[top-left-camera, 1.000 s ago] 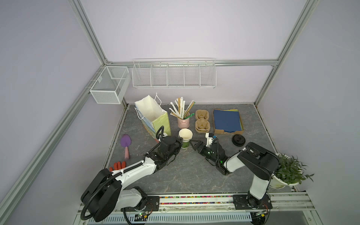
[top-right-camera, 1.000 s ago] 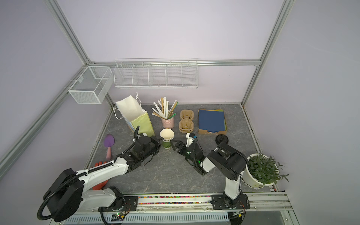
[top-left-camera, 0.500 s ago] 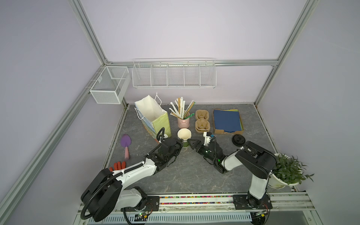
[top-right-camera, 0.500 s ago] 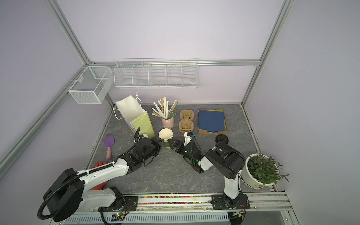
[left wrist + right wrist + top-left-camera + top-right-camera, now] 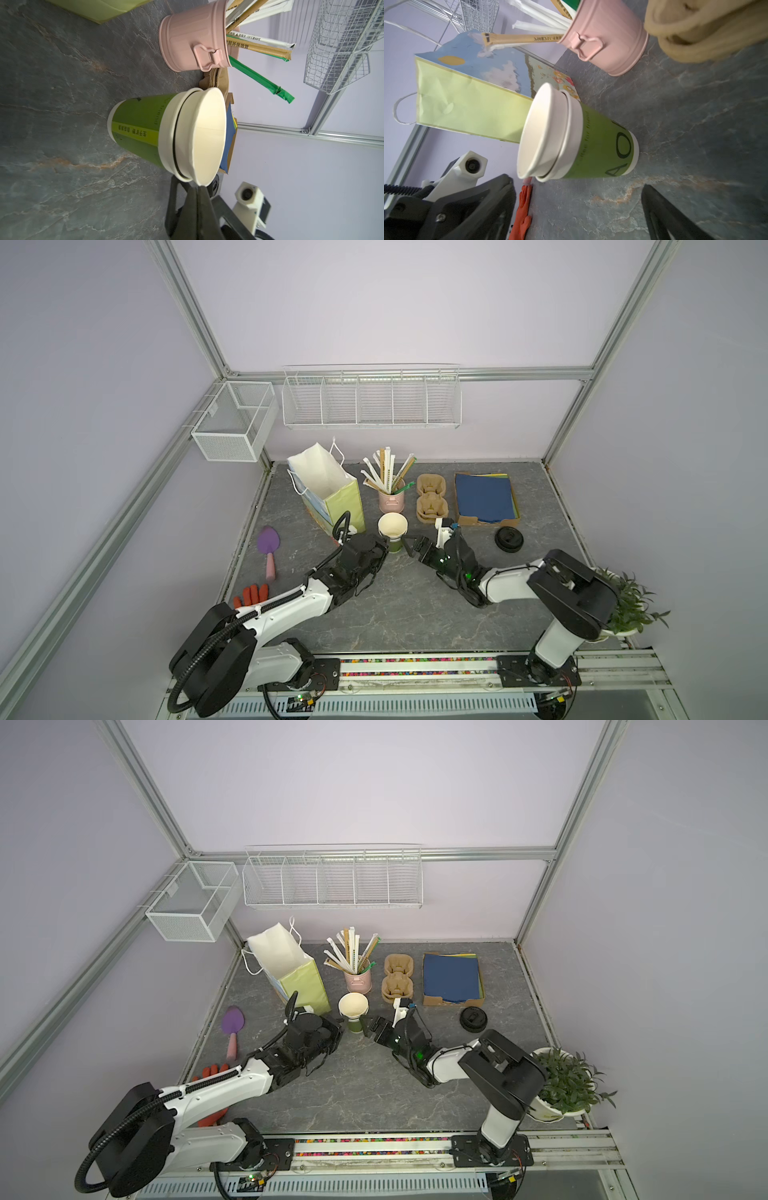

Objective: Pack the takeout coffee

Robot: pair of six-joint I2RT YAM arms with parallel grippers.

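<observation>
**Coffee cup (image 5: 392, 526) nested in green cup (image 5: 395, 546)**

Both cups stand upright. The left claw (image 5: 384, 549), clenched, sits just left of the green cup; the right claw (image 5: 410, 546), spread wide and empty, just right of it.

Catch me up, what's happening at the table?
Both arms are at the green paper cup, standing upright with a cream-white paper cup nested inside. The left gripper is shut, tips at the inner cup's rim; whether it pinches it is unclear. The right gripper is wide open, facing the stack. Both cups stand outside the light-green paper bag.
</observation>
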